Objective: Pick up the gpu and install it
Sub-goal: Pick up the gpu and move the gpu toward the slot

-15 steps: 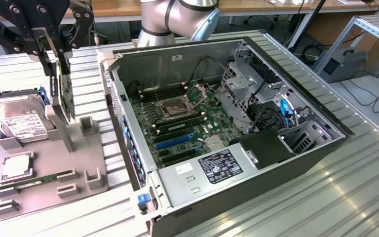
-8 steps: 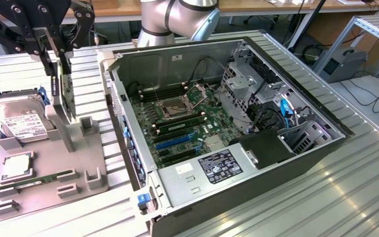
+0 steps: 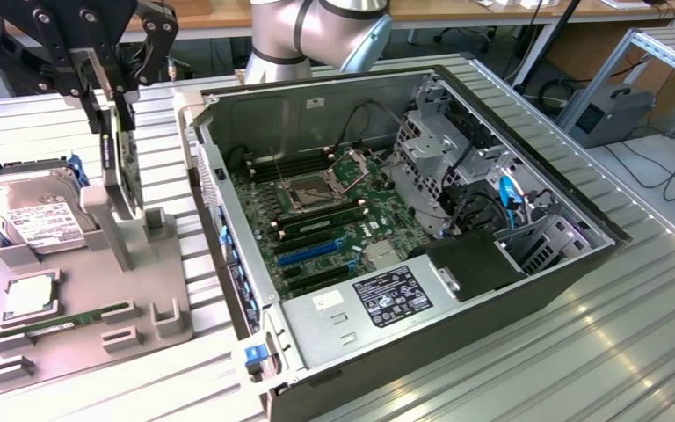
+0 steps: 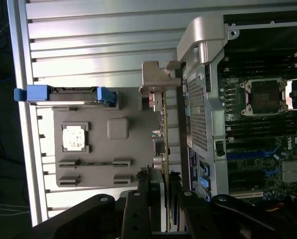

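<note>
The gpu (image 3: 127,167) hangs on edge at the exterior view's left, above the grey holder tray (image 3: 80,347). Its lower end sits level with the tray's upright posts. My gripper (image 3: 109,88) is shut on the card's upper part. In the wrist view the gpu (image 4: 164,124) appears edge-on between my fingers (image 4: 143,204), with its silver bracket (image 4: 156,79) at the far end. The open computer case (image 3: 526,290) lies just beside it, and its motherboard (image 3: 326,229) and blue expansion slots (image 3: 308,255) are exposed.
On the tray lie a hard drive (image 3: 32,220), a processor (image 3: 29,294) and a narrow RAM stick (image 3: 62,321). Drive cages and cables (image 3: 478,193) fill the case's far side. The case wall (image 4: 201,99) stands close to the card.
</note>
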Controlling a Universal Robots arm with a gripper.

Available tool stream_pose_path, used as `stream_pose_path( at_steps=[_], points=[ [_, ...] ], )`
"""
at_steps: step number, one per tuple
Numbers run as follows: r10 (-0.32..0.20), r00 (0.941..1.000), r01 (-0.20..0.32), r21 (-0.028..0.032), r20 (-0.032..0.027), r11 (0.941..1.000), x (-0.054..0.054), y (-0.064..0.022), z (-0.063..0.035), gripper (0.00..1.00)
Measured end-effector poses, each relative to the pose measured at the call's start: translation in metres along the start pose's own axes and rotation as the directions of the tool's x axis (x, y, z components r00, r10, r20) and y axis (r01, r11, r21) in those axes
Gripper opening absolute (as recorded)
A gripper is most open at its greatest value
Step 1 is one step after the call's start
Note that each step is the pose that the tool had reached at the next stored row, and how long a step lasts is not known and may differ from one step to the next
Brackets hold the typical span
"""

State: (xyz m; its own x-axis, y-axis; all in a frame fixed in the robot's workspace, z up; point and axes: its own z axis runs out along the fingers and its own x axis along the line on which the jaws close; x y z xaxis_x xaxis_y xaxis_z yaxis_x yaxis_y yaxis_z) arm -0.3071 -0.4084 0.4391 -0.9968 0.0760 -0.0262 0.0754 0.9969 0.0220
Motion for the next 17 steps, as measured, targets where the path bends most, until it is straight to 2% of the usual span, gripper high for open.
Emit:
stream_pose_path(
  at_steps=[17],
  points=[
    [0.000,1.0000,0.000,0.0000,0.0000,1.0000,-0.0101,0.0008,0.0003,0.27]
  ],
)
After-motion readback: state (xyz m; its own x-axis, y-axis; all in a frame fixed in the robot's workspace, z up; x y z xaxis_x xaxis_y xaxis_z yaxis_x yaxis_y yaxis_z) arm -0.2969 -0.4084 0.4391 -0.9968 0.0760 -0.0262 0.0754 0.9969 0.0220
